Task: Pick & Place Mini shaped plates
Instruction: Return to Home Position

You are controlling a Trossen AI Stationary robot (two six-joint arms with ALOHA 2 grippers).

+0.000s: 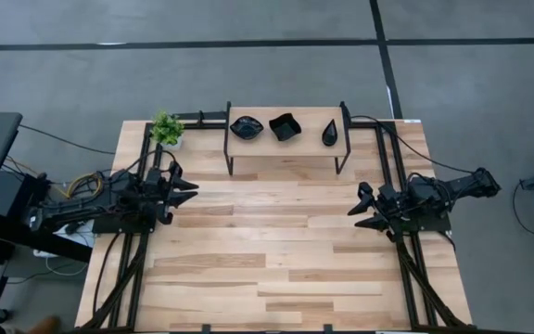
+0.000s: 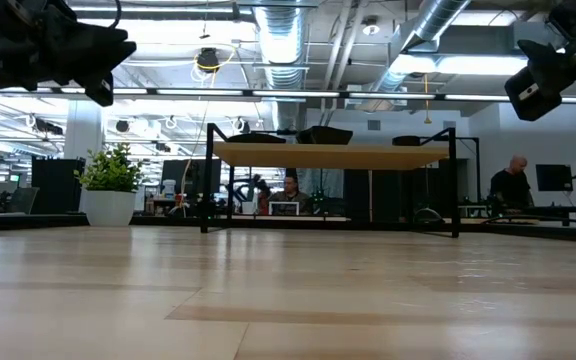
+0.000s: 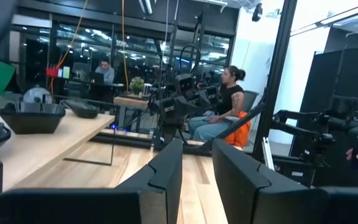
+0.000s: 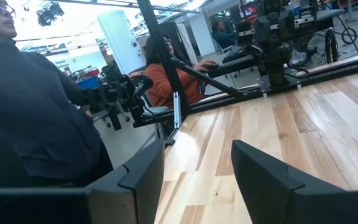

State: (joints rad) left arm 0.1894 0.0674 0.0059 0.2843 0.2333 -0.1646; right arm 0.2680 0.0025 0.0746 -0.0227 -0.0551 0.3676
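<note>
Mini shaped plates (image 1: 285, 126), small shiny black dishes, sit on the wooden shelf (image 1: 286, 150). My left gripper (image 1: 189, 191) is open a little and my right gripper (image 1: 358, 206) is open wider. Both hold nothing.

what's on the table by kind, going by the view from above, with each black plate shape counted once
leaf-shaped black plate: 1
wavy square black plate: 1
teardrop black plate: 1
green potted plant: 1
shelf: 1
total: 5
The view from above cannot show whether more plates lie stacked beneath each.
</note>
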